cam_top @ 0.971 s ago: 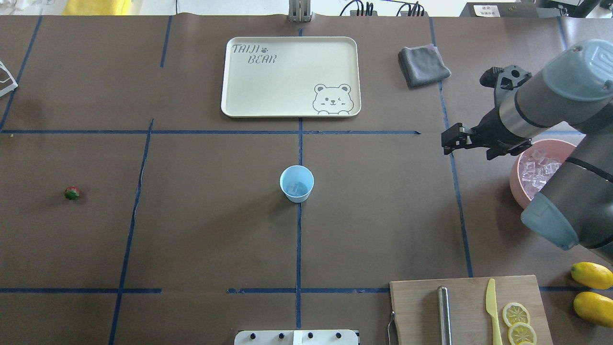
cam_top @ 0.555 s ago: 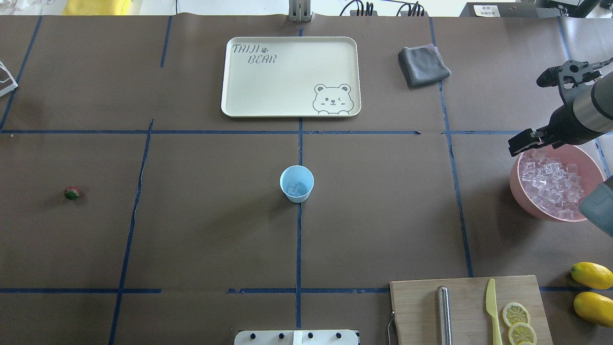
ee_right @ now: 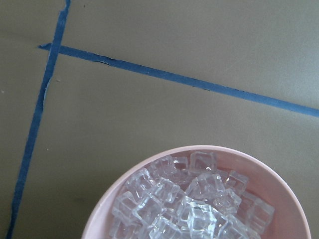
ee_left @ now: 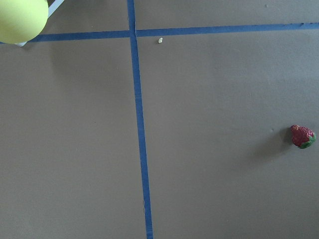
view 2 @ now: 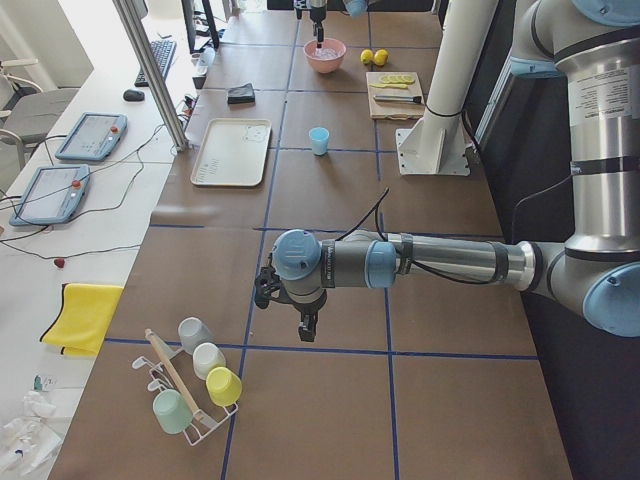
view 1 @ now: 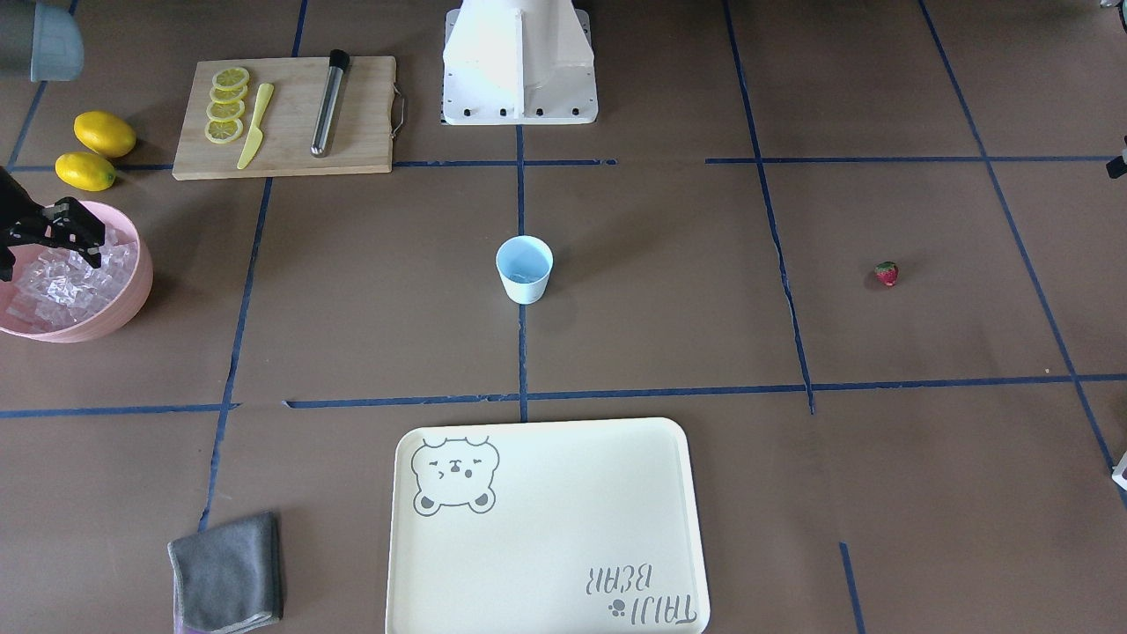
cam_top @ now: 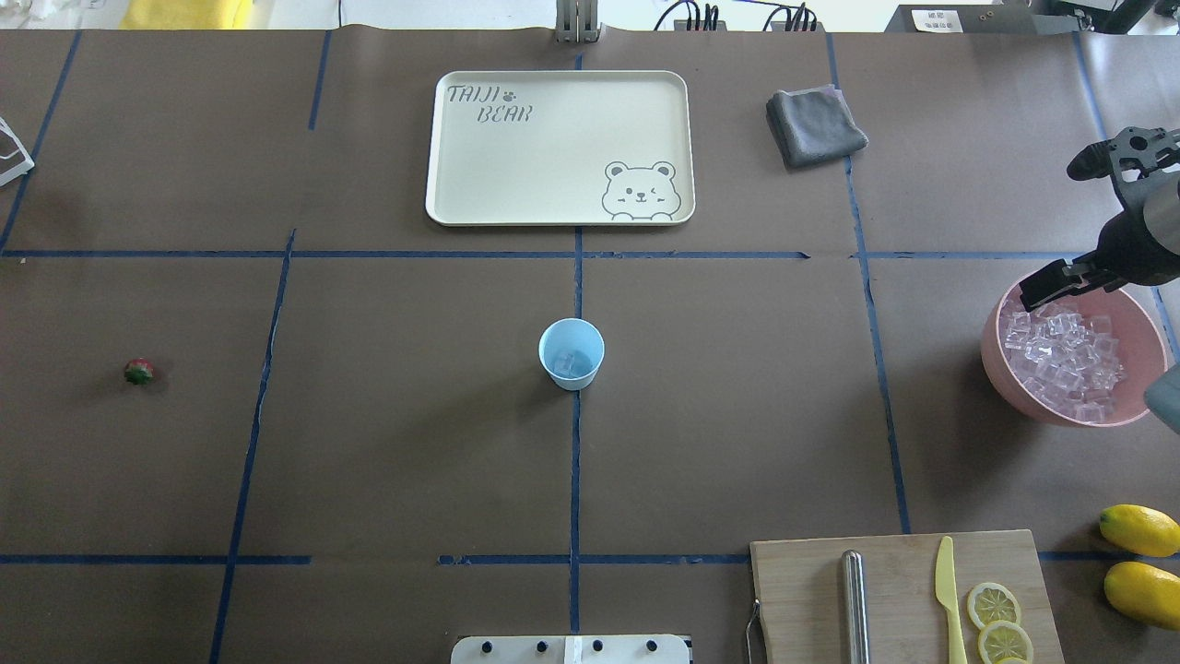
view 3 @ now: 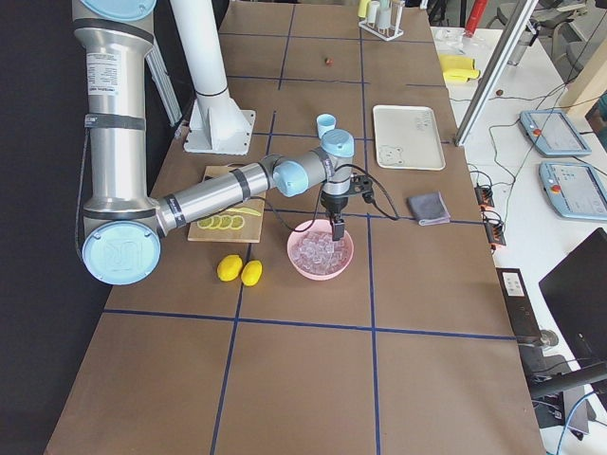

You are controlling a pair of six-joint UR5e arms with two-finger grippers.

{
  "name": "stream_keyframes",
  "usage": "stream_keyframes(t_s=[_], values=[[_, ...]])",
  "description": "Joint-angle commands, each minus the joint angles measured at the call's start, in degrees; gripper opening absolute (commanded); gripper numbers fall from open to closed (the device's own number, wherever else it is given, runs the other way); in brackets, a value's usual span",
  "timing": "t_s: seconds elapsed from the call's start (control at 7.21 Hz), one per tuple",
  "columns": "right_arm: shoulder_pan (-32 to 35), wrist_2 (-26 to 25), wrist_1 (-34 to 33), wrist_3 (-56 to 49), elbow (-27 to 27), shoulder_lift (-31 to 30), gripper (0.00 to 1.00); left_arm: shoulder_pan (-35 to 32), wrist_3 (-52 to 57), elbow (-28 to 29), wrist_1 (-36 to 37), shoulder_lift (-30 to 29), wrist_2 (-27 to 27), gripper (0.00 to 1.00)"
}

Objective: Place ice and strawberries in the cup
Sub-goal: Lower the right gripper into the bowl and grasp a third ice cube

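Note:
The pale blue cup (cam_top: 572, 353) stands upright at the table's centre with a clear ice cube in it; it also shows in the front view (view 1: 525, 270). More ice (cam_top: 1060, 355) fills the pink bowl (cam_top: 997, 369) at the right; it fills the lower right wrist view (ee_right: 189, 209). My right gripper (cam_top: 1046, 284) hangs open and empty over the bowl's far-left rim. The strawberry (cam_top: 138, 372) lies alone at the far left and shows in the left wrist view (ee_left: 302, 136). My left gripper (view 2: 307, 330) shows in the exterior left view, and its tip at the right edge of the front view; I cannot tell its state.
A cream tray (cam_top: 442, 194) lies at the back centre, a grey cloth (cam_top: 816, 124) to its right. A cutting board (cam_top: 802, 590) with a metal rod, yellow knife and lemon slices is front right, two lemons (cam_top: 1140, 528) beside it. A rack of cups (view 2: 195, 385) stands near my left gripper.
My right arm has swung right and back, from left of the pink bowl to over its far-left rim, uncovering the ice. The cup and strawberry have not moved.

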Motion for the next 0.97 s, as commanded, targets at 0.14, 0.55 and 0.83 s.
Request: stream_keyframes(t_s=[0.14,0.55,0.83], values=[[-0.15,0.71,0.09,-0.39,-4.05,0.42,0.93,0.09,0.04,-0.09,0.0,0.0,0.0,1.0],[-0.59,0.71,0.53,-0.57,-6.35,1.03,0.83,0.0,0.04,-0.26,-0.09,0.0,-0.35,1.0],[-0.68,0.8,0.53,-0.48,-7.49,1.47,0.78,0.0,0.04,-0.35,-0.09,0.0,-0.35,1.0]])
